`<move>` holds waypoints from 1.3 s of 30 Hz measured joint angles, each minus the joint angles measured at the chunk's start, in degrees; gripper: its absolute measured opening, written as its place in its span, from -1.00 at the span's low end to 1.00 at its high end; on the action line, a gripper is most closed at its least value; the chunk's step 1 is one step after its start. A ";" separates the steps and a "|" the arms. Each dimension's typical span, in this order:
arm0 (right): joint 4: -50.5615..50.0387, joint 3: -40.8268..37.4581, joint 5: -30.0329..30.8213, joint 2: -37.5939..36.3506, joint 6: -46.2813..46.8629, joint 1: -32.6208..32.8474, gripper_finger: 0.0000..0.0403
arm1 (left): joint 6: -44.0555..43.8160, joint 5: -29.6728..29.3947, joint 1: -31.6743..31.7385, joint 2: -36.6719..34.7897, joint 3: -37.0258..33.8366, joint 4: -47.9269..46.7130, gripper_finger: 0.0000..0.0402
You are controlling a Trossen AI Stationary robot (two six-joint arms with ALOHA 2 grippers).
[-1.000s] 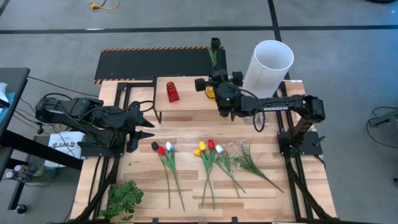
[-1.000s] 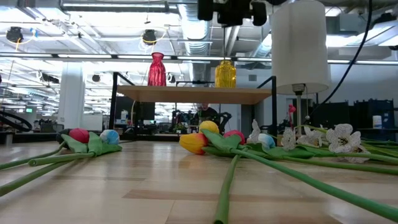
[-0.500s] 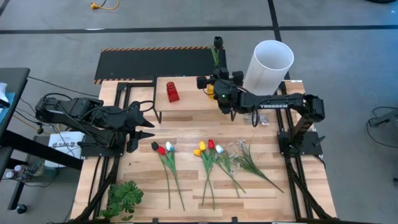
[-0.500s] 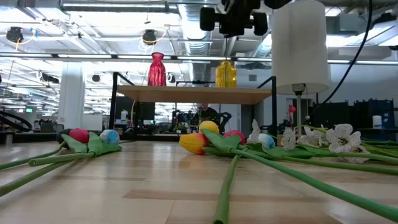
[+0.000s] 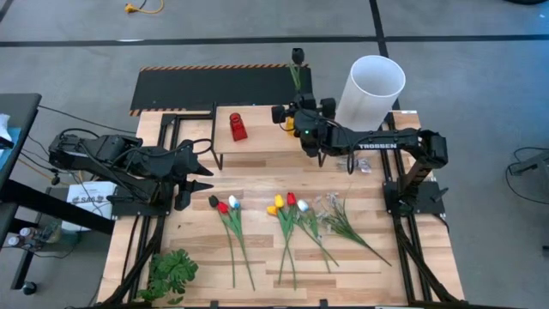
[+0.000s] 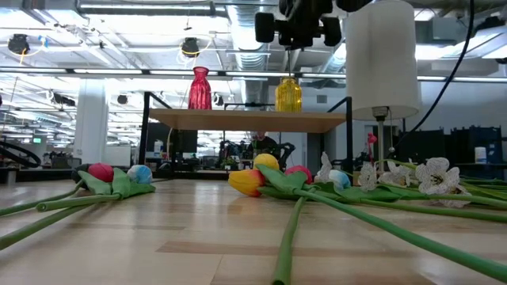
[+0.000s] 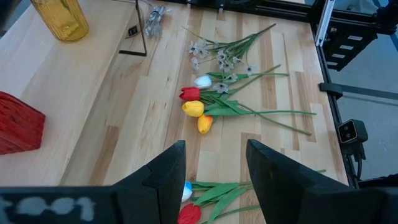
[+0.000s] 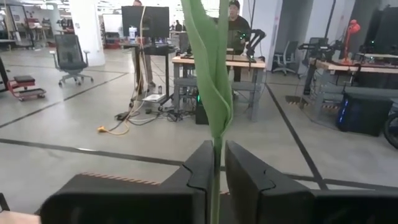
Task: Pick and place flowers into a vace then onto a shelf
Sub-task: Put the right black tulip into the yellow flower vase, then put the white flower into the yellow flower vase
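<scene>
Dark tulip above light-wood shelf.
Right gripper jaws pinching its smooth green stem over ribbed yellow glass vase; left gripper jaws apart; seven tulips flat on slatted tabletop.

The shelf carries a red vase and a yellow vase, with bare board between them. The tall white cylinder crowds its right end. Flowers cover mid-desk; bare desk lies before the shelf.
</scene>
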 joint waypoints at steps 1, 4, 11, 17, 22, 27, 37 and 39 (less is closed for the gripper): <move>-0.47 0.00 -0.06 0.00 0.53 0.00 -0.77 | -0.01 0.00 0.00 -0.01 0.00 0.02 -0.22; -0.87 0.00 -0.10 0.00 1.52 0.00 -0.68 | -0.01 0.01 0.00 -0.01 0.00 0.02 -0.22; -0.87 0.00 -0.08 -0.02 1.52 0.86 -0.50 | -0.02 0.01 -0.02 0.00 0.00 0.02 -0.22; -1.33 0.00 -0.04 -0.04 1.54 2.43 -0.38 | -0.02 0.02 0.01 0.00 0.00 0.01 -0.22; -1.56 0.02 0.35 -0.04 1.54 4.19 -0.27 | -0.01 0.02 0.00 0.00 0.00 0.01 -0.22; -2.18 0.02 1.27 -0.04 1.52 6.35 -0.16 | -0.02 0.02 0.01 0.00 0.00 -0.01 -0.22; -2.10 0.02 9.26 -0.99 -0.45 14.50 -0.04 | 0.00 0.01 0.00 0.00 0.00 0.02 -0.22; -2.62 -0.02 10.50 -1.82 -0.51 16.68 -0.04 | 0.00 0.02 -0.01 0.00 0.00 -0.01 -0.22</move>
